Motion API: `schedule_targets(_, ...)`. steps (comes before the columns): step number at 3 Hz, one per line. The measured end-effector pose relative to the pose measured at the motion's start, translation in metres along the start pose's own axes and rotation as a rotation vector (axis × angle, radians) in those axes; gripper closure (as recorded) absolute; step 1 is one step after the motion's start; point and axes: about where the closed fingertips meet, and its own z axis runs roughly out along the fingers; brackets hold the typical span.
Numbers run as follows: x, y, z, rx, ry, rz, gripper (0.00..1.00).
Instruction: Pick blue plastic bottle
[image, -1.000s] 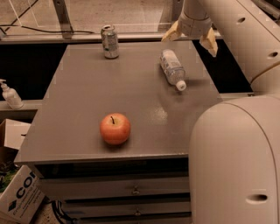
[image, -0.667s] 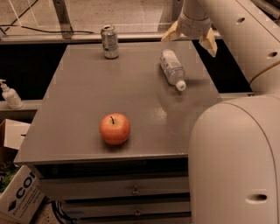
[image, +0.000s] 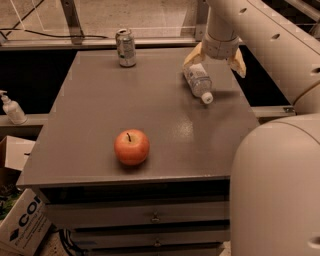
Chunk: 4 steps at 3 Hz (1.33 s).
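Observation:
The blue plastic bottle (image: 198, 81) is a small clear ribbed bottle lying on its side at the back right of the grey table (image: 100, 105), with its white cap (image: 207, 98) pointing toward the front. My gripper (image: 215, 58) hangs from the white arm just above and behind the bottle's base end. It is open, with its tan fingers (image: 192, 55) spread wide; the left finger is at the bottle's far end and the right one is out past the table's right side. It holds nothing.
A dented metal can (image: 126, 47) stands at the table's back edge. A red apple (image: 131, 147) sits near the front. A white pump bottle (image: 12, 109) stands on a ledge at left. Cardboard boxes (image: 22, 226) lie on the floor at lower left. My arm's bulk (image: 277, 190) fills the right.
My gripper has come down toward the bottle's far end, still open. The bottle, can and apple have not moved.

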Motion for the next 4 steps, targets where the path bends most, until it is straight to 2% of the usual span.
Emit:
schedule_targets(1, -0.019, 0.006, 0.021, 0.005, -0.051, -0.043, 0.00)
schedule_targets(2, -0.036, 0.009, 0.038, 0.025, -0.098, -0.077, 0.18)
schedule_targets(3, -0.045, 0.006, 0.043, 0.035, -0.117, -0.107, 0.41)
schedule_targets(4, -0.043, 0.006, 0.037, 0.035, -0.117, -0.107, 0.65)
